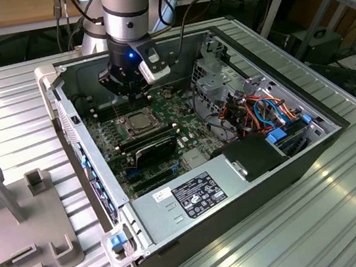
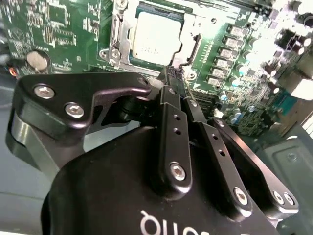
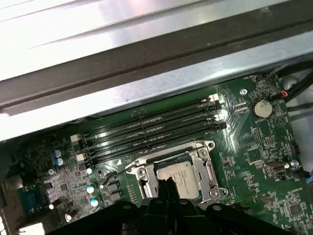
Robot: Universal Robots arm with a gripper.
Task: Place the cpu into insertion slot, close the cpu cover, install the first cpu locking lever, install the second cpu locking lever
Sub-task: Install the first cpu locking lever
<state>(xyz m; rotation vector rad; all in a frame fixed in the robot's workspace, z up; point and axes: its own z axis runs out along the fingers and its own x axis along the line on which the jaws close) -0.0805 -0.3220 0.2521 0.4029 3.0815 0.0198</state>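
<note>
Ribbed metal bench [image 1: 349, 216] under an open computer case [image 1: 214, 251]. Seated flat in the socket [image 2: 117, 34]: chip [image 2: 156, 36], cover [image 3: 209, 171] lying down around it. At the socket's far-left corner, a thin lever [image 2: 195, 46], raised at an angle; looks unlatched. Just beside the chip's near edge, slightly above: gripper [image 2: 175, 73], fingers pressed together, nothing visibly pinched. Past the chip's far edge, memory slots [image 3: 156, 132]. Green board [image 2: 63, 39] crowded, little room.

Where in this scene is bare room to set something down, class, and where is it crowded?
Free: ribbed table on the exterior view's right of the computer case. Crowded: around the cpu, near the hand.
</note>
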